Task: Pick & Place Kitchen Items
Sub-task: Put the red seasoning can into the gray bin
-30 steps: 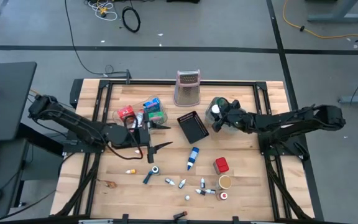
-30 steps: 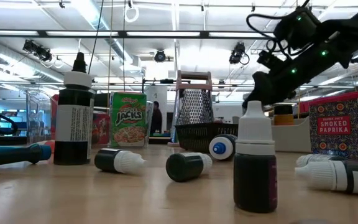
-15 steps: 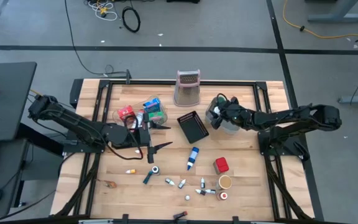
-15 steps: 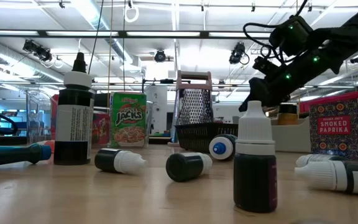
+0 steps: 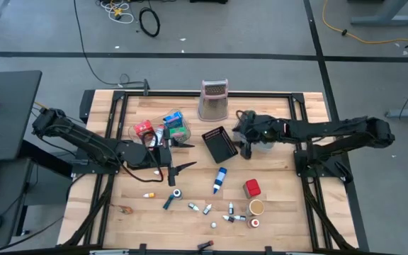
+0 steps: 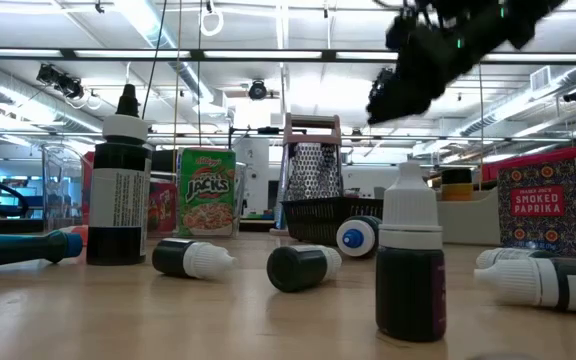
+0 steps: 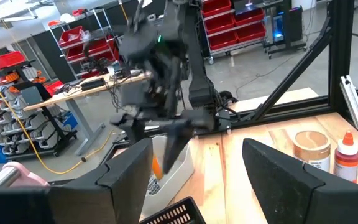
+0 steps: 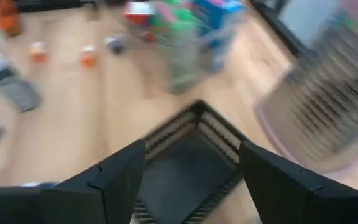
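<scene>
From above, the right tool hangs just beside the black mesh basket, between it and the grey bin. The left tool waits near the clear tray of packets. The blue-white bottle, red paprika can, tan can and small vials lie scattered on the surface.

At table height, the right tool hovers high above the basket; vials stand and lie in the foreground.

The left wrist view shows that arm's fingers spread wide, holding nothing.

The right wrist view looks down into the basket, fingers parted and empty.

Risk, as I judge it: descending here, a finger could catch the basket rim and shove or tip it, or knock the grater nearby.
</scene>
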